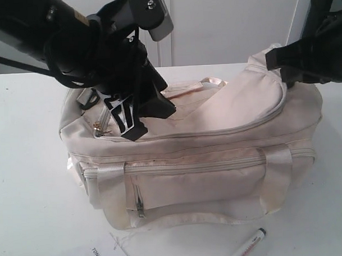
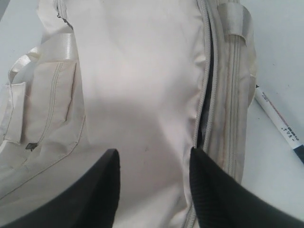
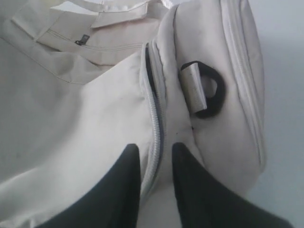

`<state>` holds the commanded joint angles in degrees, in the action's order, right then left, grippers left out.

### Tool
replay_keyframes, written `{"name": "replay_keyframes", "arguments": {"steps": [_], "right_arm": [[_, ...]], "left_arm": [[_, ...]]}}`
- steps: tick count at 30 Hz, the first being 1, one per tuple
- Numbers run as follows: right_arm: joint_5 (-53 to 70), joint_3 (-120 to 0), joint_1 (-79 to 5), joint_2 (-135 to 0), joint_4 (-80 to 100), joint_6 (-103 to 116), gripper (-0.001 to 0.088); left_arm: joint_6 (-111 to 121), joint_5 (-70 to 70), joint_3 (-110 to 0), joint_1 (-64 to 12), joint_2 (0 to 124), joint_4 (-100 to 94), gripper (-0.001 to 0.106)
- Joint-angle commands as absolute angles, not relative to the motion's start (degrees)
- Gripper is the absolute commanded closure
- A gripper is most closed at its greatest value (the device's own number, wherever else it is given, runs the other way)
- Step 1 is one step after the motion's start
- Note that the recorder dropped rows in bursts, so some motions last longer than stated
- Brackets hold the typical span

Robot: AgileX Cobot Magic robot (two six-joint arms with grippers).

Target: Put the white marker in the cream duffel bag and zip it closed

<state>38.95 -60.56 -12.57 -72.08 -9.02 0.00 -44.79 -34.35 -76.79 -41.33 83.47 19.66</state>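
left hand [image 2: 154, 183]: poised over the top panel of the cream duffel bag [image 1: 217, 154] at its left end, fingers [image 2: 97, 190] spread wide with only flat fabric between them, nothing held. a small gold keyring [image 1: 98, 128] lies on the bag just beside this hand. the main zip [image 2: 209, 95] runs close along one finger and shows a dark slit there, so the opening is not fully closed at that point. the bag rests on the white bench [image 1: 28, 211], front pocket zipped, webbing handles lying slack. a paper tag [image 1: 102, 255] lies on the bench in front of the bag, well apart from the left hand. the white marker [image 1: 251, 243] lies on the bench outside the bag, near its front side, well apart from both hands and clear of them. right hand [image 3: 156, 175]: at the bag's right end, fingers [image 3: 121, 190] only narrowly parted, astride the zip track, with a black strap ring [image 3: 211, 92] near; no firm grip evident.
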Motion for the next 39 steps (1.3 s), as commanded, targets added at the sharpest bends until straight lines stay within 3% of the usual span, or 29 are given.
{"name": "replay_keyframes", "arguments": {"steps": [7,17,19,26,39], "right_arm": [[38.69,-60.56,-12.57,-73.32,-10.68,0.00,0.0480],[38.98,-60.56,-12.57,-74.45,-12.64,0.00,0.0483],[39.12,-60.56,-12.57,-74.45,-13.02,0.00,0.0541],[39.12,-60.56,-12.57,-74.45,-13.52,-1.43,0.0868],[26.62,-60.56,-12.57,-74.11,-23.46,2.51,0.0868]], "left_arm": [[-44.79,-34.35,-76.79,-41.33,83.47,19.66,0.054],[-44.79,-34.35,-76.79,-41.33,83.47,19.66,0.054],[-44.79,-34.35,-76.79,-41.33,83.47,19.66,0.054],[-44.79,-34.75,-76.79,-41.33,83.47,19.66,0.054],[-44.79,-36.03,-76.79,-41.33,83.47,19.66,0.054]]}}
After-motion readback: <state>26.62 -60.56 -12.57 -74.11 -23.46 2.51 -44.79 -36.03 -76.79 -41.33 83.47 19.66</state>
